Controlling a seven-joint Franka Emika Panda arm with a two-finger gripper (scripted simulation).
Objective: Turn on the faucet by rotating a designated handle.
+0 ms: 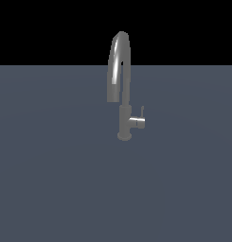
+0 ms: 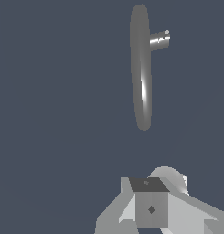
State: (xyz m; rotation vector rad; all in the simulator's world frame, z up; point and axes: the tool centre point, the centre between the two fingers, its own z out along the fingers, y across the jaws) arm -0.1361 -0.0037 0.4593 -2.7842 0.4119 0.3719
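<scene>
The faucet [image 1: 120, 90] is a tall grey gooseneck tap that stands upright on its small round base in the middle of the exterior view. The handle [image 1: 137, 122] is a short horizontal stub on the low column. It points to the exterior view's right, and its thin lever stands up at the tip. In the wrist view I look down on the faucet's arched spout [image 2: 141, 68], with the handle [image 2: 159, 40] jutting from its side. My gripper [image 2: 150, 185] shows only in the wrist view, apart from the spout. Its fingers form one block with no gap and hold nothing.
A flat dark blue-grey floor [image 1: 51, 179] spreads around the faucet in every direction. No other object shows. The arm itself is out of the exterior view.
</scene>
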